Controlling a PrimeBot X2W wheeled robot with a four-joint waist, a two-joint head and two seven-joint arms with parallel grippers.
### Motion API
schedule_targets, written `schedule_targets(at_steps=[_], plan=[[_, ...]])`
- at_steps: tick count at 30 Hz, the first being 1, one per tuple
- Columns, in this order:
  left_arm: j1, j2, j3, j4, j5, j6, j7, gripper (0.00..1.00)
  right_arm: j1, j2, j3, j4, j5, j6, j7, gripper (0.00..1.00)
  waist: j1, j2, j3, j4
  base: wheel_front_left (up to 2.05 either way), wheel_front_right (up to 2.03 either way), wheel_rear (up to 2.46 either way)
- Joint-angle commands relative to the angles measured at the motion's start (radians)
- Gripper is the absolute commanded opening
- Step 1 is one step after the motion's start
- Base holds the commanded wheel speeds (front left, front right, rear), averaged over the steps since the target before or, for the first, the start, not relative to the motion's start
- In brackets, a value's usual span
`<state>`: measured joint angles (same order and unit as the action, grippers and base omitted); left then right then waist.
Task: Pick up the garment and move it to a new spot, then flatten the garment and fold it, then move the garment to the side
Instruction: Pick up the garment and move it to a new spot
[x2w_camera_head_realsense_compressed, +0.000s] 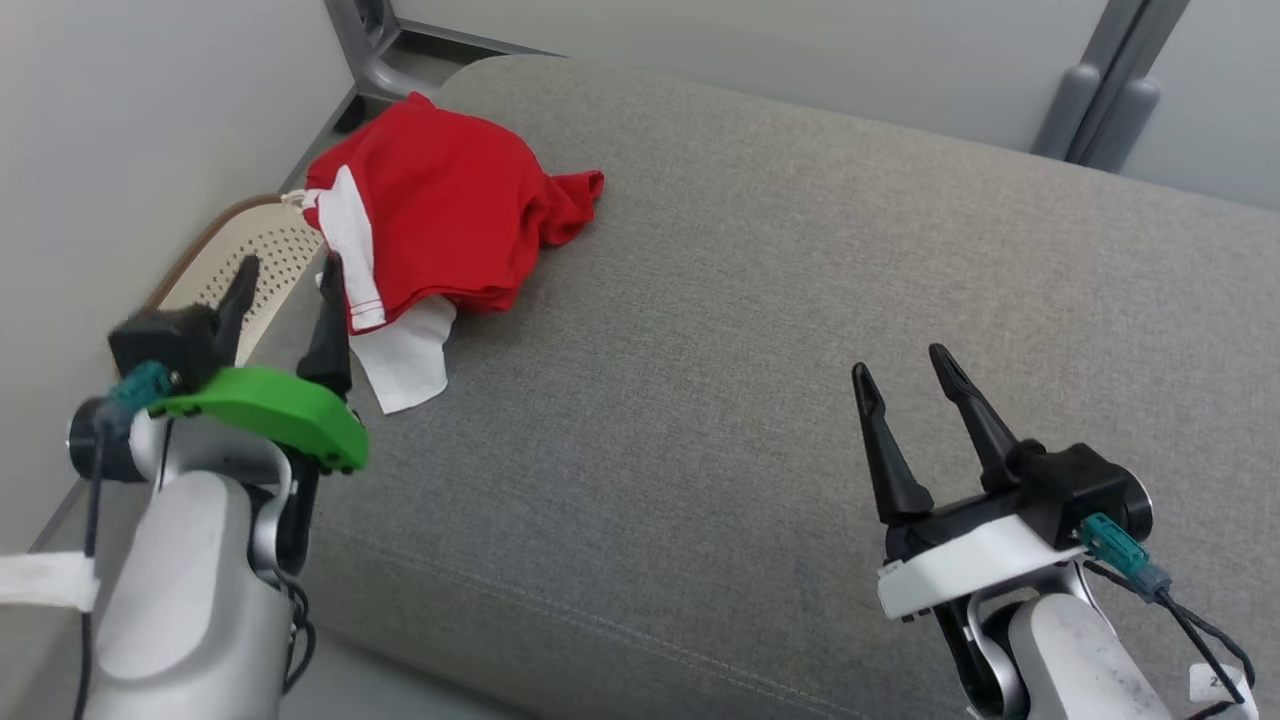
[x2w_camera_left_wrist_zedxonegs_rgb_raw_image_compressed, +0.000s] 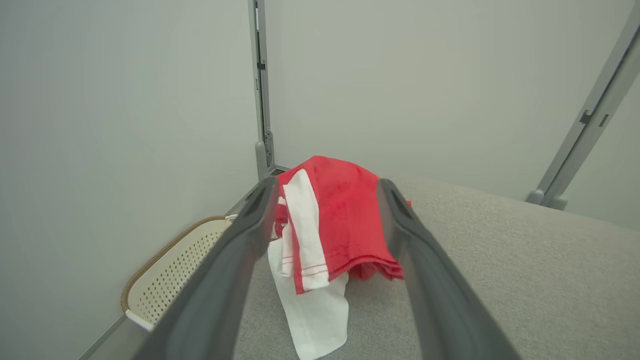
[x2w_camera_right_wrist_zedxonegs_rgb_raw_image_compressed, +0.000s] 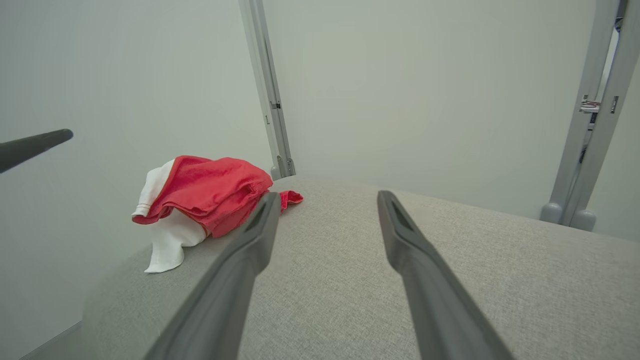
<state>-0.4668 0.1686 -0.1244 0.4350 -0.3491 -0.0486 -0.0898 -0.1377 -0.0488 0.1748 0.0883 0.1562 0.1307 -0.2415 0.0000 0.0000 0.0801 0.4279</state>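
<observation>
**Red and white cloth garment (x2w_camera_head_realsense_compressed: 440, 215) bunched at ten o'clock, both grippers empty**

Crumpled into a loose heap, the garment lies on the broad grey woven fabric cushion (x2w_camera_head_realsense_compressed: 750, 350), toward ten o'clock in the head view and near the cushion's far left corner. A white panel with red stitching runs down its left side. A plain white flap spills out from under it toward six o'clock, flat on the fabric.

The left gripper (x2w_camera_head_realsense_compressed: 290, 262), on a bright green mount, sits at eight o'clock in the head view. Its two dark fingers are spread apart and hold nothing. One fingertip stands just beside the garment's white edge, and I cannot tell whether it touches. In the left wrist view the garment (x2w_camera_left_wrist_zedxonegs_rgb_raw_image_compressed: 345, 220) shows ahead, framed by the parted fingers of the left gripper (x2w_camera_left_wrist_zedxonegs_rgb_raw_image_compressed: 327, 185).

The right gripper (x2w_camera_head_realsense_compressed: 899, 360), on a white mount, is at four o'clock over bare cushion, well apart from the garment. Its fingers are likewise parted and empty. In the right wrist view the garment (x2w_camera_right_wrist_zedxonegs_rgb_raw_image_compressed: 210, 195) lies at ten o'clock of the right gripper (x2w_camera_right_wrist_zedxonegs_rgb_raw_image_compressed: 328, 196).

A cream perforated plastic basket (x2w_camera_head_realsense_compressed: 270, 235) with a brown rim stands beside the cushion at nine o'clock, against the pale wall (x2w_camera_head_realsense_compressed: 120, 130). Grey metal posts (x2w_camera_head_realsense_compressed: 1100, 110) rise at one o'clock
</observation>
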Motion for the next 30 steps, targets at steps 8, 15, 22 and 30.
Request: schedule_targets(at_steps=[8,15,22,30], plan=[[-0.221,0.078,0.044,0.197,-0.086,-0.048,0.136,1.0,-0.075,-0.009,0.036,-0.073,-0.024,0.0,0.022,1.0,0.0,0.0,0.192,-0.144,0.0,0.0,0.0],[-0.355,0.142,0.082,0.375,-0.163,-0.067,0.224,1.0,-0.105,-0.013,0.05,-0.095,-0.027,0.0,0.02,1.0,0.0,0.0,0.28,-0.201,0.0,0.0,0.0],[-0.435,0.188,0.081,0.5,-0.214,-0.08,0.268,1.0,-0.128,-0.015,0.068,-0.086,-0.021,0.0,0.01,1.0,0.0,0.0,0.32,-0.232,0.0,0.0,0.0],[-0.469,0.208,0.064,0.56,-0.235,-0.082,0.226,0.0,-0.141,-0.017,0.067,-0.07,-0.031,0.0,0.002,1.0,0.0,0.0,0.326,-0.234,0.0,0.0,0.0]])
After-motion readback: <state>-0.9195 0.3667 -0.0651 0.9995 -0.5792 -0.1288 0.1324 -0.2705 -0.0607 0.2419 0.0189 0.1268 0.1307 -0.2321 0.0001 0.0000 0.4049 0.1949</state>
